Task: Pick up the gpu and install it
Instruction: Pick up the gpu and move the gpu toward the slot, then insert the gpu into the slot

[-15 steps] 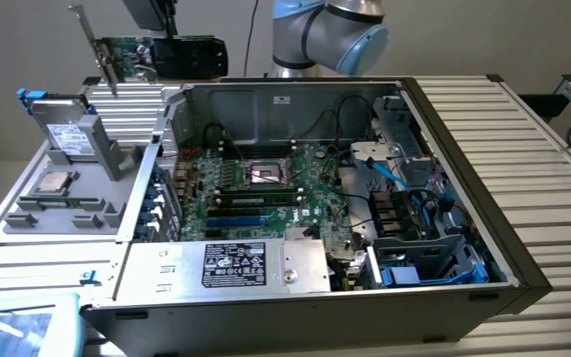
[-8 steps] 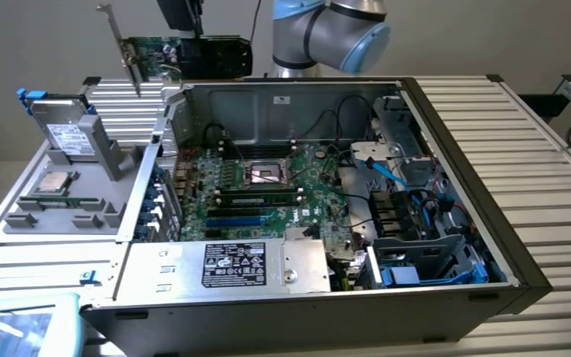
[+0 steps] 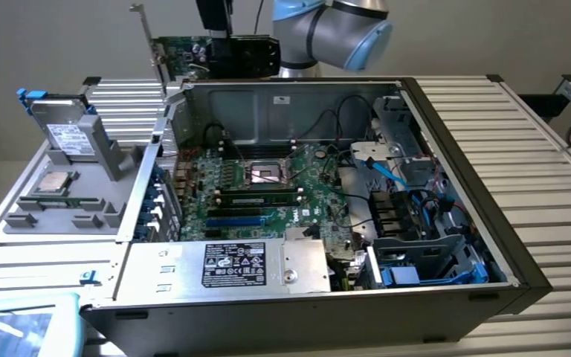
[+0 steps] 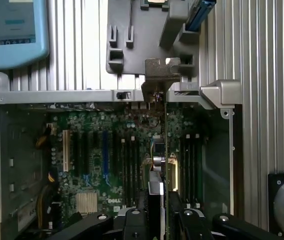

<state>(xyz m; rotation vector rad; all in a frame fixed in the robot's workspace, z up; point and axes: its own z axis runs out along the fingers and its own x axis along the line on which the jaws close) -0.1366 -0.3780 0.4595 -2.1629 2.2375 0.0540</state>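
Over the open case (image 3: pixel 476 182), the claw (image 4: pixel 158 214) pinched the gpu (image 3: pixel 228 58) by its upper edge, holding it upright with its bracket (image 4: pixel 160 75) toward the case's rear wall, presumably so its connector edge faced the motherboard (image 3: pixel 191 182) slots below.

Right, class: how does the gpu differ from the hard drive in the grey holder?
The gpu is held in the gripper above the case; the hard drive stands in the grey holder beside it. The gpu shows green board and black cooler; the hard drive is silver, white-labelled. Both stand on edge.
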